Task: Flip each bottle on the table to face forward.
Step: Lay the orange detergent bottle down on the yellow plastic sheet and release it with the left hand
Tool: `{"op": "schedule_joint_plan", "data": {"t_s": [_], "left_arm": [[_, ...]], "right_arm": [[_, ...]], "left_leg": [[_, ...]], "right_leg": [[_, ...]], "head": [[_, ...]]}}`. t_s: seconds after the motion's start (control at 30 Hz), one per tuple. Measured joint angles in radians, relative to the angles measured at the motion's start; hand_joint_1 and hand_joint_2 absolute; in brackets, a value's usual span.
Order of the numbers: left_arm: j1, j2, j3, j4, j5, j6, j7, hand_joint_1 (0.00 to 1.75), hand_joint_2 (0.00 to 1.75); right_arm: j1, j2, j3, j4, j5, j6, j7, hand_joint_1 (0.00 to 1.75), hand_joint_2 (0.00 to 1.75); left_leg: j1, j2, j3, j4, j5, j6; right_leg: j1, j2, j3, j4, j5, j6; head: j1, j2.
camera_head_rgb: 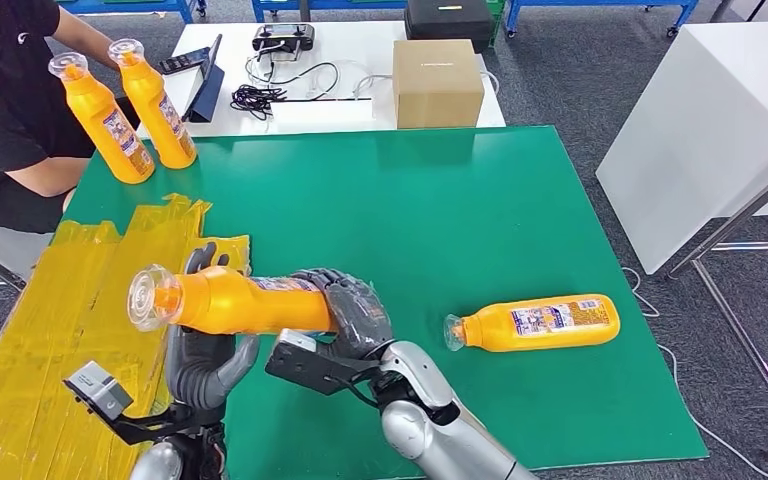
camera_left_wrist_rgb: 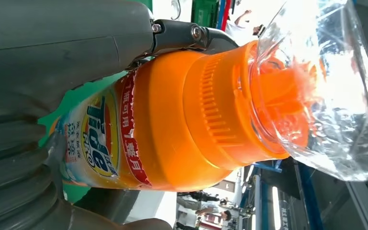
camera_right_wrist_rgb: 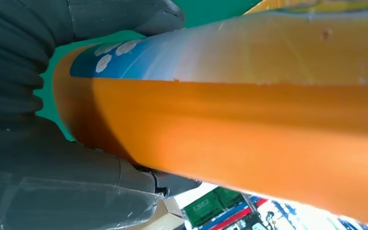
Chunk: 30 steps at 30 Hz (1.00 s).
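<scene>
An orange detergent bottle [camera_head_rgb: 240, 302] hangs on its side above the green mat [camera_head_rgb: 440, 200], its clear cap pointing left. My right hand [camera_head_rgb: 358, 312] grips its base end, and my left hand [camera_head_rgb: 203, 358] is open beneath it, nearer the neck. The left wrist view shows the bottle's [camera_left_wrist_rgb: 172, 129] label and orange neck against my left hand [camera_left_wrist_rgb: 38, 72]. In the right wrist view the bottle's body [camera_right_wrist_rgb: 249, 124] lies in my right hand [camera_right_wrist_rgb: 28, 143]. A second bottle [camera_head_rgb: 540, 323] lies on the mat at the right, label up. Two more bottles [camera_head_rgb: 110, 120] [camera_head_rgb: 157, 105] stand upright at the far left corner.
A person in black [camera_head_rgb: 5, 100] sits at the far left by the upright bottles. Yellow tape [camera_head_rgb: 70, 300] covers the mat's left part. Behind the mat, a white table [camera_head_rgb: 360, 110] carries a cardboard box [camera_head_rgb: 437, 82], cables and a controller. A white cabinet [camera_head_rgb: 700, 150] stands to the right.
</scene>
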Motion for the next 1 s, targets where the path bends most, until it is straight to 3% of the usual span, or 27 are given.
{"op": "schedule_joint_plan", "data": {"t_s": [0.3,0.87,0.9,1.0], "left_arm": [[0.022,0.000,0.031,-0.007,0.006,0.007,-0.002,0.00,1.75],[0.041,0.000,0.082,-0.021,0.044,-0.024,0.016,0.00,1.75],[0.043,-0.001,0.086,-0.022,0.048,-0.027,0.017,0.15,1.75],[0.051,-0.005,0.097,-0.026,0.066,-0.043,0.020,1.46,1.75]], "right_arm": [[-0.023,0.011,0.064,0.028,0.178,-0.038,0.083,1.75,1.75],[-0.054,0.025,0.137,0.050,0.310,-0.031,0.139,1.75,1.75],[-0.057,0.027,0.141,0.052,0.308,-0.028,0.138,1.75,1.75],[-0.063,0.032,0.153,0.060,0.293,-0.015,0.131,1.75,1.75]], "left_leg": [[0.000,0.000,0.000,0.000,0.000,0.000],[0.000,0.000,0.000,0.000,0.000,-0.001],[0.000,0.000,0.000,0.000,0.000,-0.001],[0.000,0.000,0.000,0.000,0.000,-0.001]], "right_leg": [[0.000,0.000,-0.001,0.000,0.000,0.000],[0.000,0.000,-0.001,0.000,0.000,0.000],[0.000,0.000,-0.001,0.000,0.000,0.000],[0.000,0.000,-0.001,0.000,0.000,0.000]], "head": [[0.000,0.000],[0.000,0.000],[0.000,0.000],[0.000,0.000]]}}
